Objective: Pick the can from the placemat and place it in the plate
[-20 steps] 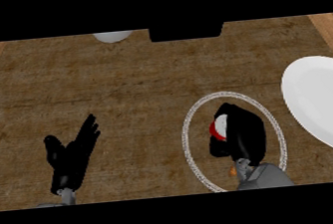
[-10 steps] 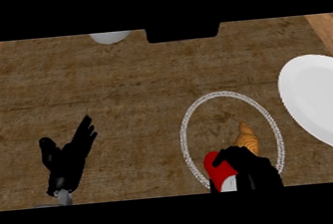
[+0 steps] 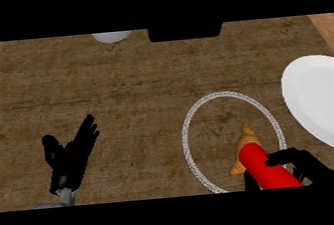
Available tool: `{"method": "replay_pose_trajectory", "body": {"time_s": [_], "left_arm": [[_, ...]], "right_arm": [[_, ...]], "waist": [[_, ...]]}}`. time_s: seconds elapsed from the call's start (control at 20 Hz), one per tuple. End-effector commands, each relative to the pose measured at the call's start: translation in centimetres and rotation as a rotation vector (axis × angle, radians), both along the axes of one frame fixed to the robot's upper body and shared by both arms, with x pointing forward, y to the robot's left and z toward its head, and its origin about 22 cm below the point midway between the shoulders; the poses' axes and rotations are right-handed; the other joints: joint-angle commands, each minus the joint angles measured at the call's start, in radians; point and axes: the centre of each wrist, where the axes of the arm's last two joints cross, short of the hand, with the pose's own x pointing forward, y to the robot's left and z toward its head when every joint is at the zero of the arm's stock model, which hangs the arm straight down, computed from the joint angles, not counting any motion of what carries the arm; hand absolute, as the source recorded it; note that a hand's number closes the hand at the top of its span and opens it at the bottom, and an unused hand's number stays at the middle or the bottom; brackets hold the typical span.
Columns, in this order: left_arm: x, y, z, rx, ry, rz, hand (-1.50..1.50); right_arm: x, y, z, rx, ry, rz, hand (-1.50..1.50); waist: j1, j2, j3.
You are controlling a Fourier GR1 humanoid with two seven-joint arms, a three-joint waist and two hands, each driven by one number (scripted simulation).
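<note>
Can, red, at the lower edge of the view, tilted, with the top end pointing up and to the left. Held by the right hand, with black fingers curled round the right side of it, so a clenched grasp on the can. Seen over the lower right part of the placemat, a round mat with a pale ring as border and a brown middle like the counter. Whether touching the mat or lifted above it, not possible to tell.

Just beside the can, on its left and upper side, a croissant, orange-brown and pointed, lying inside the ring and touching or nearly touching the can in the view. Between the can and the plate: only the right border of the placemat and a narrow strip of counter.

Plate, white and round, at the right edge of the view, partly cut by it, just beside the placemat, with nothing lying on it.

Left hand at the lower left, well apart from the mat, released, with fingers straight and pointing up and to the right, resting and holding nothing.

At the top of the wooden counter, far from both hands: a white rounded object and, to the right of it, a black box-like object, both partly cut off.
</note>
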Motion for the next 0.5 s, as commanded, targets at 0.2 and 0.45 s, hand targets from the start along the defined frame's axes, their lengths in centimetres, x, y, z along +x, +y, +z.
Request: {"method": "replay_pose_trajectory", "body": {"time_s": [0.2,0.45], "left_arm": [[0.0,-0.5,0.8,-0.008,0.006,-0.021,0.0],[-0.1,-1.8,0.3,0.003,-0.001,-0.022,0.0]], "right_arm": [[4.0,-7.9,-0.3,0.119,-0.125,-0.169,1.5],[7.0,-13.4,-1.5,0.063,-0.164,-0.272,1.5]], "waist": [[0.015,0.003,0.001],[0.018,0.004,0.002]]}}
